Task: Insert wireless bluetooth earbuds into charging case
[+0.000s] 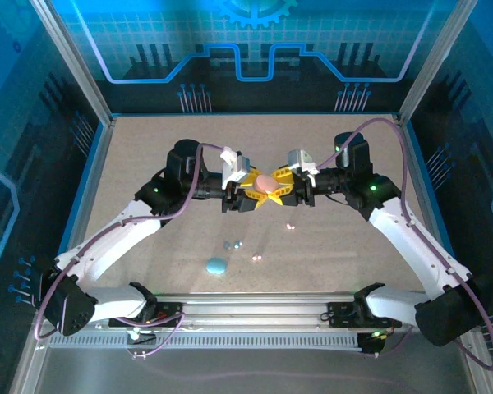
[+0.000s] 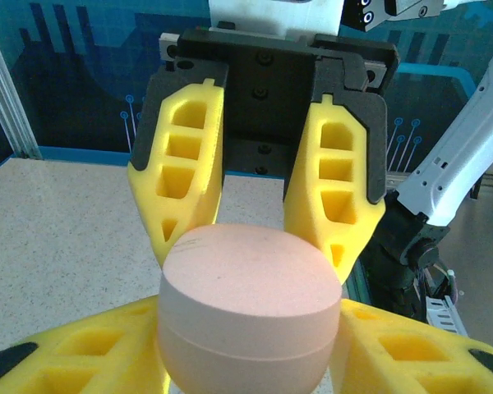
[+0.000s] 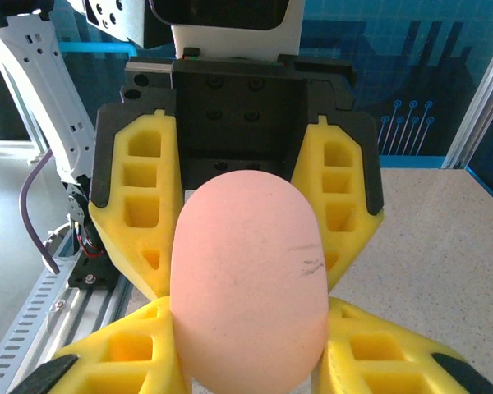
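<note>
Pink charging case: smooth matte oval shell, pale salmon. Shows a thin closed seam round the body in the left wrist view and a faint dark scuff in the right wrist view. Hangs above mid-table, clamped between left gripper and right gripper. Lies with long axis roughly left to right, one end toward each gripper. Yellow fingers of both grippers closed partway, pressed against the shell.

Pale blue-grey earbuds: two tiny pebbles side by side on the table, nearer the bases. Pink earbuds: two, apart from each other. Heading too small to tell. Light blue case: near them, closer to the bases.
</note>
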Available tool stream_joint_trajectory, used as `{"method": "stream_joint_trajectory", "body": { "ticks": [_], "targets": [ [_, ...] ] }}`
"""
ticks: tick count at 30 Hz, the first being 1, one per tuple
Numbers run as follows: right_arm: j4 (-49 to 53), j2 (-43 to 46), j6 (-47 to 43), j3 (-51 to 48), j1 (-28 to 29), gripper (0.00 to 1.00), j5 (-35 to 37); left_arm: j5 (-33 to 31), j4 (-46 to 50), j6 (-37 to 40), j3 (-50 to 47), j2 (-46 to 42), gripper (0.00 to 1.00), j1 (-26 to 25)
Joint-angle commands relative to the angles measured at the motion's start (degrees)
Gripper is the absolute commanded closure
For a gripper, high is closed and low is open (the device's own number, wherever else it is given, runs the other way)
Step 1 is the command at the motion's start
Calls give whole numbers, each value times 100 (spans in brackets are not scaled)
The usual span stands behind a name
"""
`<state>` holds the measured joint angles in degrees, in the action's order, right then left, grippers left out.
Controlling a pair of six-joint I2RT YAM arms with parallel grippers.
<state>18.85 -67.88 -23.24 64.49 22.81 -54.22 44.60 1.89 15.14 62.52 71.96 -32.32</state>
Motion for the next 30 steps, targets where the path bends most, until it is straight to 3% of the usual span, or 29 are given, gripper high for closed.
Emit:
{"method": "stream_joint_trajectory", "body": {
  "ticks": [1, 22, 30],
  "targets": [
    [241, -41, -153, 90, -13, 67, -32, 158, -169, 24, 50, -23, 49, -4],
    [-99, -4, 177, 37, -13, 67, -80, 172, 134, 206, 136, 62, 46, -4],
    [-7, -41, 121, 64, -12, 68, -85, 198, 20, 119, 155, 67, 52, -8]
  ]
}}
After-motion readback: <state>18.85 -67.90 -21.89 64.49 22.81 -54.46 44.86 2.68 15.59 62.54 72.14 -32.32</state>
